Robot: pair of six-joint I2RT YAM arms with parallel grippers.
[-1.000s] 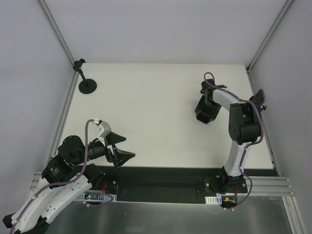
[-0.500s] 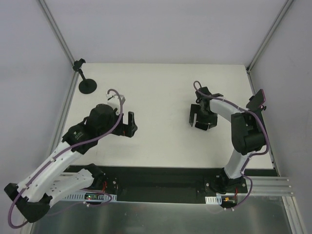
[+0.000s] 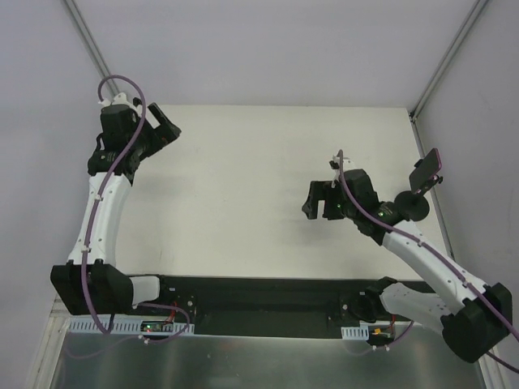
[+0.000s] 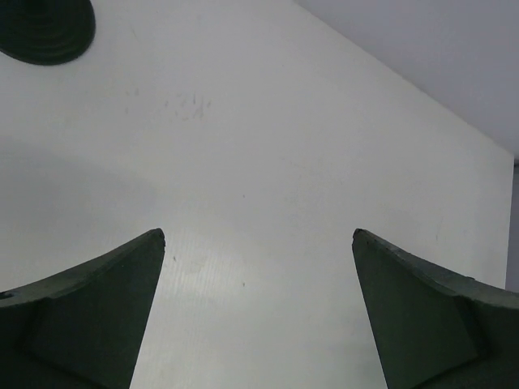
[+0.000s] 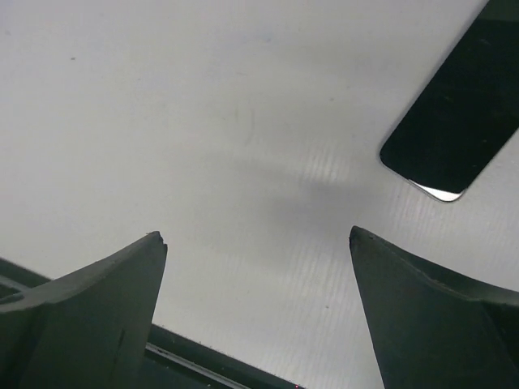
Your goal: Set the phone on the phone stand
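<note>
Phone (image 3: 427, 169) sits tilted atop the phone stand (image 3: 413, 209) at the right edge of the table (image 3: 259, 162) — its dark screen also shows in the upper right of the right wrist view. Right gripper (image 5: 255, 235): jaws spread wide, nothing between them, over bare table left of the phone. Left gripper (image 4: 258, 235) is equally wide and empty (far left corner) — the second stand (image 4: 45, 28) shows only its round base, ahead and to the left.
</note>
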